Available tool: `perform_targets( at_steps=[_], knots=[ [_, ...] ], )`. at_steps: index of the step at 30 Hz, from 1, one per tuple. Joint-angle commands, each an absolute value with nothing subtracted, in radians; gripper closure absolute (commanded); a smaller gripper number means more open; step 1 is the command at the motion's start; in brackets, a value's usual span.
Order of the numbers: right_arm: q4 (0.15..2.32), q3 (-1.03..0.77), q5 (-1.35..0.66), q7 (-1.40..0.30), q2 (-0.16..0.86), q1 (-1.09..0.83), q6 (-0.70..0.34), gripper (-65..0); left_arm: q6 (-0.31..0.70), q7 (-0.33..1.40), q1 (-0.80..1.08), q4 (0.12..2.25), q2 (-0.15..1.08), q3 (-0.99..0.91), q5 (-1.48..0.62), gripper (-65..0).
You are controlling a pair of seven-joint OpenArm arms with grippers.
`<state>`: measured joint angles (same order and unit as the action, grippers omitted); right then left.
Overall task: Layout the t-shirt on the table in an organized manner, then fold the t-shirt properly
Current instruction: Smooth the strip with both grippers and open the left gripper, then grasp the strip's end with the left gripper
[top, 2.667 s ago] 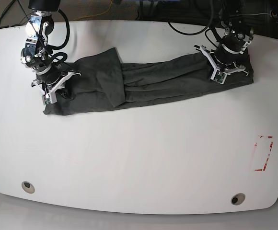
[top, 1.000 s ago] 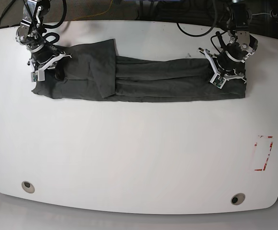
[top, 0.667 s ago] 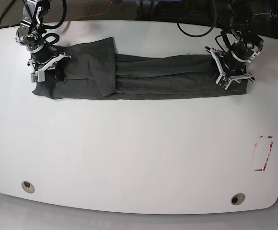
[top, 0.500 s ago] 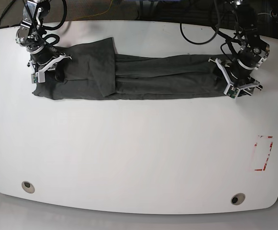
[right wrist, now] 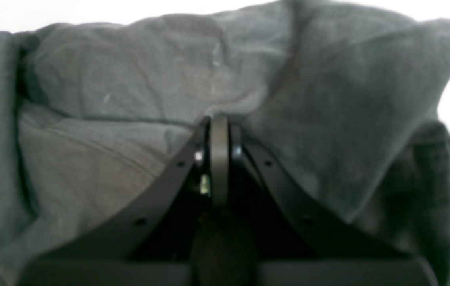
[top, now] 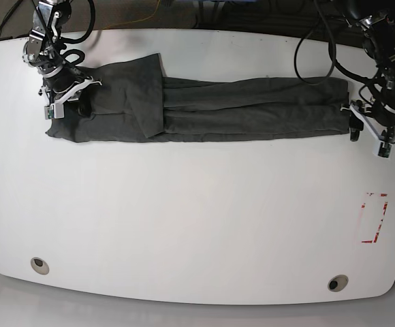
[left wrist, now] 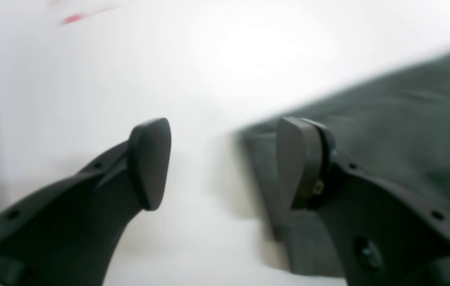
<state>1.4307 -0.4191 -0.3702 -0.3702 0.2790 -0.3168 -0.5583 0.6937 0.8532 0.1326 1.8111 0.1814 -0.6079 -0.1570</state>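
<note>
The large glossy white table (top: 197, 225) bears the dark charcoal-grey wrinkly t-shirt (top: 204, 112), a long band along its far edge. The right gripper (right wrist: 219, 159) pinches one end; the left gripper (left wrist: 221, 159) gapes empty (any tug could rebunch it).

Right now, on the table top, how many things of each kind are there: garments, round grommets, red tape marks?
Garments: 1, the t-shirt
Round grommets: 2, one near the front left, one near the front right
Red tape marks: 1, the red tape rectangle
Total: 4 on the table
</note>
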Motion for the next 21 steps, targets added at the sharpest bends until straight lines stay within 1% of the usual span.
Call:
perform_targets(
  at_steps=[1,3,4,6,8,14,21],
  knots=[
    [1.419,-0.418,-0.314,-0.449,0.286,-0.315,-0.536,0.0,0.698,0.855,0.131,1.828,0.196,-0.627,-0.206,-41.5],
    [1.409,-0.417,-0.314,-0.449,0.286,-0.315,-0.536,0.0,0.698,0.857,0.131,1.828,0.214,-0.628,-0.237,-46.3],
    [1.403,-0.417,-0.314,-0.449,0.286,-0.314,-0.538,0.0,0.698,0.858,0.131,1.828,0.225,-0.63,-0.257,-50.6],
    [1.395,-0.417,-0.314,-0.449,0.285,-0.303,-0.538,0.0,0.698,0.858,0.136,1.828,0.231,-0.631,-0.282,-56.6],
    [1.391,-0.417,-0.314,-0.449,0.285,-0.3,-0.539,0.0,0.698,0.86,0.139,1.827,0.232,-0.633,-0.294,-59.9],
    [1.386,-0.417,-0.314,-0.449,0.285,-0.297,-0.539,0.0,0.698,0.862,0.145,1.781,0.252,-0.633,-0.331,-60.8],
    [1.386,-0.417,-0.314,-0.449,0.285,-0.297,-0.539,0.0,0.698,0.878,0.199,1.672,0.32,-0.633,-0.542,-60.6]
  ],
)
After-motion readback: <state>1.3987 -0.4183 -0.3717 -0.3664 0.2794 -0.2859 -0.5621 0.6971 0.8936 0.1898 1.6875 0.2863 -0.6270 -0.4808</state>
